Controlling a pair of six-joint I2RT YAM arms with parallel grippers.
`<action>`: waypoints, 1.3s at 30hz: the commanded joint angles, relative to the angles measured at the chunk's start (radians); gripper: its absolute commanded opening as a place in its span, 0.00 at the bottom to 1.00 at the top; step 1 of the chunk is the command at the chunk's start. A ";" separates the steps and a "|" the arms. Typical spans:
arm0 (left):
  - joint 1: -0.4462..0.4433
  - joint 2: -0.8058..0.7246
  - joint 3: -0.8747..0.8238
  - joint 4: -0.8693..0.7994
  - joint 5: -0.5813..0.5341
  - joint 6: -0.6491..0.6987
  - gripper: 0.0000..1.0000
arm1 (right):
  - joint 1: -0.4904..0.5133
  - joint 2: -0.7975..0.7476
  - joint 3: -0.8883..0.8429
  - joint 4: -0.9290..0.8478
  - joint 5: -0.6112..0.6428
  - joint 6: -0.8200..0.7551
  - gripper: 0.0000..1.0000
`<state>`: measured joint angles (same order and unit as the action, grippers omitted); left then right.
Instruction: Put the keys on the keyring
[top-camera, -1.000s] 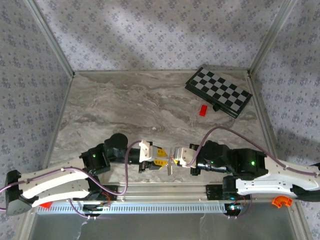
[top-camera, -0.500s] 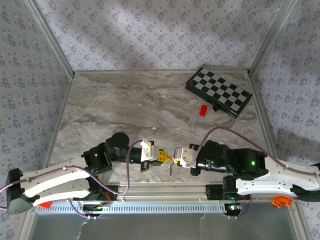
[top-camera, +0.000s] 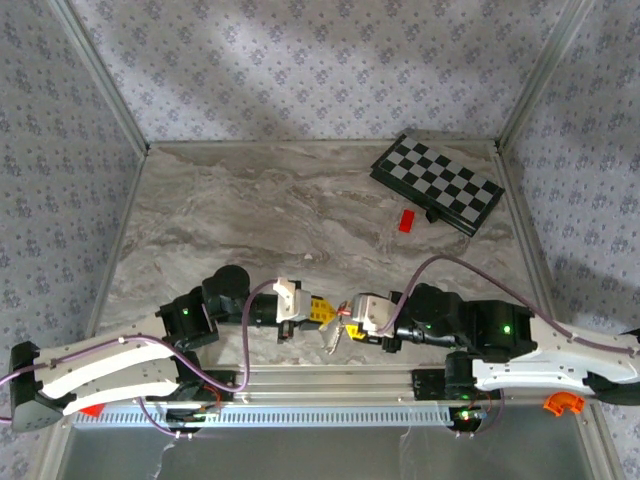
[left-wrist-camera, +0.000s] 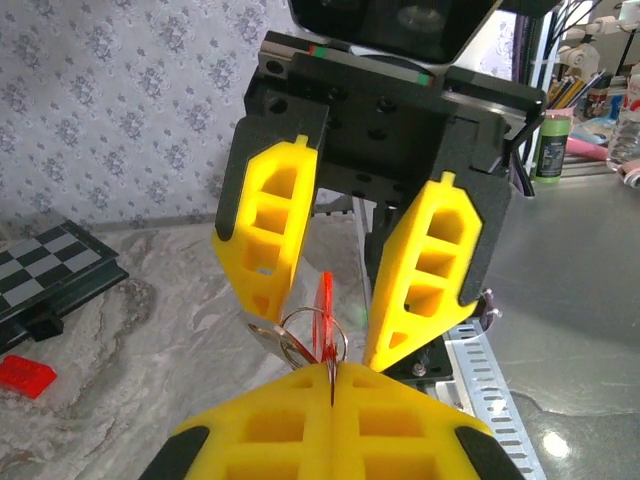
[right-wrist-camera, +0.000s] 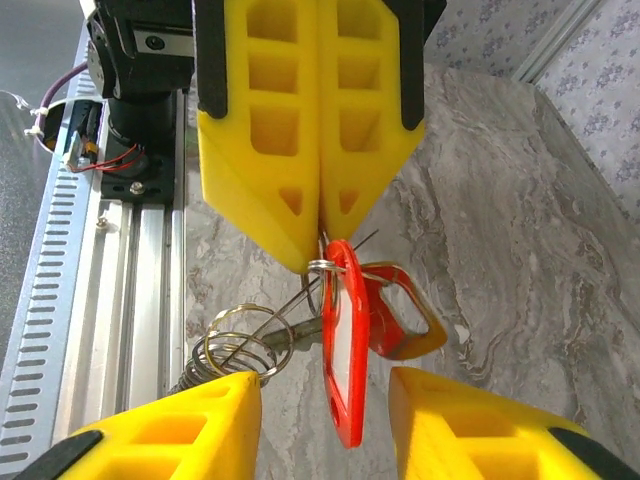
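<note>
Well apart from one chessboard (top-camera: 437, 185): left gripper (right-wrist-camera: 318, 250) pinches one red tag (right-wrist-camera: 344, 415); right gripper (right-wrist-camera: 325, 420) spread either side of it; one keyring (right-wrist-camera: 228, 350) just beside.

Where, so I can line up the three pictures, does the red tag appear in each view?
Top external: the tag is low centre, just right of the left gripper.
Left wrist: the tag is at centre, edge-on, rising from the left gripper.
Right wrist: the tag is low centre, hanging below the left gripper.
Shared landmark: the shut yellow left gripper that pinches the tag.
</note>
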<state>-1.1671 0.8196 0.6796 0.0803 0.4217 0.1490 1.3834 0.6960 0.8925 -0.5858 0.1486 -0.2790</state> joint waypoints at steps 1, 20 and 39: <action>0.001 -0.012 0.028 0.038 0.034 -0.001 0.00 | -0.010 -0.014 -0.008 0.051 -0.028 0.010 0.31; 0.001 -0.049 0.018 -0.019 -0.049 0.032 0.00 | -0.026 0.058 0.070 -0.090 0.139 -0.006 0.00; 0.001 -0.126 -0.035 0.007 -0.182 0.036 0.00 | -0.001 0.092 0.137 -0.258 0.125 0.036 0.00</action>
<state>-1.1652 0.7097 0.6334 0.0570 0.2577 0.1757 1.3788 0.7830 0.9901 -0.7609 0.2512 -0.2661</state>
